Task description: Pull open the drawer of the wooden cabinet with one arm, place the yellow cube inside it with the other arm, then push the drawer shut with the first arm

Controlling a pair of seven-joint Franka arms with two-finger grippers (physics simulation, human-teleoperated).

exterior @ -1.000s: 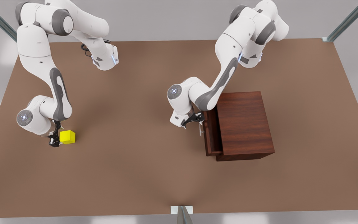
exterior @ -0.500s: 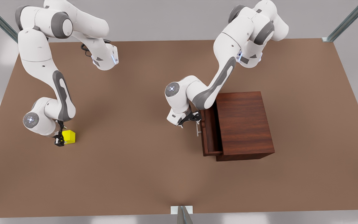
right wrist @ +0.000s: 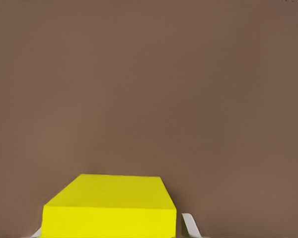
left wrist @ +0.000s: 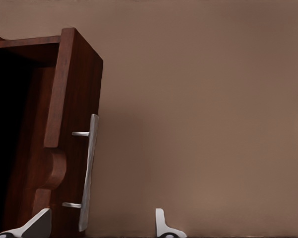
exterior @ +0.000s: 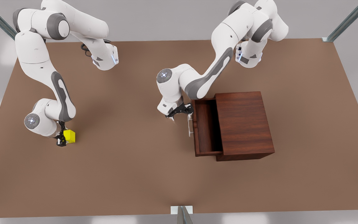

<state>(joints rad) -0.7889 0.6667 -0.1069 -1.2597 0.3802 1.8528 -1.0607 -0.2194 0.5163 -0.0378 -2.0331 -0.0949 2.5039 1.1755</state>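
The wooden cabinet [exterior: 244,124] stands on the front view's right, its drawer [exterior: 205,127] pulled partly out toward the table's middle. My left gripper [exterior: 179,112] is at the far end of the silver handle [exterior: 190,124]. In the left wrist view the handle [left wrist: 88,168] runs between my left gripper's [left wrist: 99,225] spread fingers, so it is open. The yellow cube [exterior: 70,136] rests on the table at the front view's left. My right gripper [exterior: 62,139] is down at it, open, and the cube [right wrist: 109,206] sits between its fingertips [right wrist: 188,224] with a slim gap.
A brown tabletop [exterior: 135,174] spreads wide between the cube and the cabinet. Metal frame posts [exterior: 346,20] rise at the far corners, and a small bracket [exterior: 182,211] sits at the near edge.
The drawer has slid further out of the cabinet, the left gripper moving with its handle. The right gripper has shifted over the cube, which has stayed in place.
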